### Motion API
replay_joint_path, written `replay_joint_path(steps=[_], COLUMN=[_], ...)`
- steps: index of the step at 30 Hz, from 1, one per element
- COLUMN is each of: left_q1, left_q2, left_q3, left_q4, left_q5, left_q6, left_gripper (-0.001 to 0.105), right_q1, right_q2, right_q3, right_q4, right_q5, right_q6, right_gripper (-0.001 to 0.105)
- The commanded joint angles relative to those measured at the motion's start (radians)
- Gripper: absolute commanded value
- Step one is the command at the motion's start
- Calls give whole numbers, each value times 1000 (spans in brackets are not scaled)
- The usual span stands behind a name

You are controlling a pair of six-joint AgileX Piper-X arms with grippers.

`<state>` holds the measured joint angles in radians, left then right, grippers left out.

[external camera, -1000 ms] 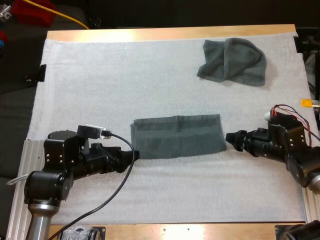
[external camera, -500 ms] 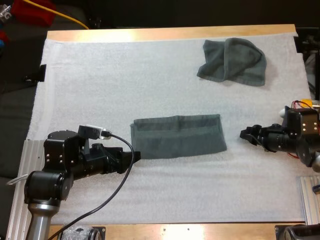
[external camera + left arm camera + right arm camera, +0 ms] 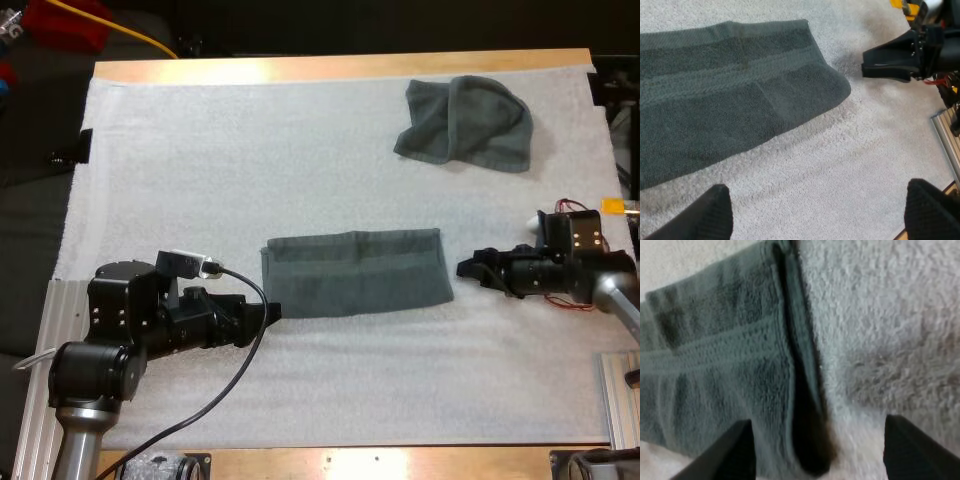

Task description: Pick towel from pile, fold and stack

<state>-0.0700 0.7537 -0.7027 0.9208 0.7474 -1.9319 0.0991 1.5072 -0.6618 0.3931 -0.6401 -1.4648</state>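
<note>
A dark grey-green towel lies folded into a long flat band at the mat's middle. My left gripper hovers well above its left end, fingers apart and empty; the towel stretches ahead of them. My right gripper points at the towel's right end, a short gap away, open with nothing between its fingers; the towel's layered edge lies just before them. The other arm's gripper shows beyond the towel's far end. A crumpled towel sits at the mat's far right.
The white mat covers the wooden table. Metal rails run along the left edge and the right edge.
My right gripper drew back to the right away from the towel's end, then came back toward it, stopping a little short. The left gripper and both towels stayed put.
</note>
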Motion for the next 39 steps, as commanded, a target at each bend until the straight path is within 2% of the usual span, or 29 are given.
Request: replay_joint_path(steps=[1,14,19,27,31,34,36,39], left_q1=[-2,-2,-2,-2,-2,-2,-2,-2], left_q2=[-6,-6,-6,-6,-6,-6,-6,-6], left_q3=[-6,-6,-6,-6,-6,-6,-6,-5], left_q4=[2,2,2,2,2,2,2,2], left_q5=[14,14,14,37,36,36,36,36], left_q6=[4,4,4,4,4,4,4,4], left_gripper=[68,68,68,68,68,68,68,68], right_q1=[5,81,144,249,255,253,253,253], right_q2=[18,160,204,230,230,230,230,219], right_q3=[-15,-55,-55,-73,-72,-72,-72,-72], right_q4=[-22,-63,-73,-122,-125,-124,-120,-99], right_q5=[-25,-65,-127,-128,-126,-125,-129,-125], right_q6=[6,57,88,159,199,211,211,206], right_gripper=[55,55,55,55,55,44,25,2])
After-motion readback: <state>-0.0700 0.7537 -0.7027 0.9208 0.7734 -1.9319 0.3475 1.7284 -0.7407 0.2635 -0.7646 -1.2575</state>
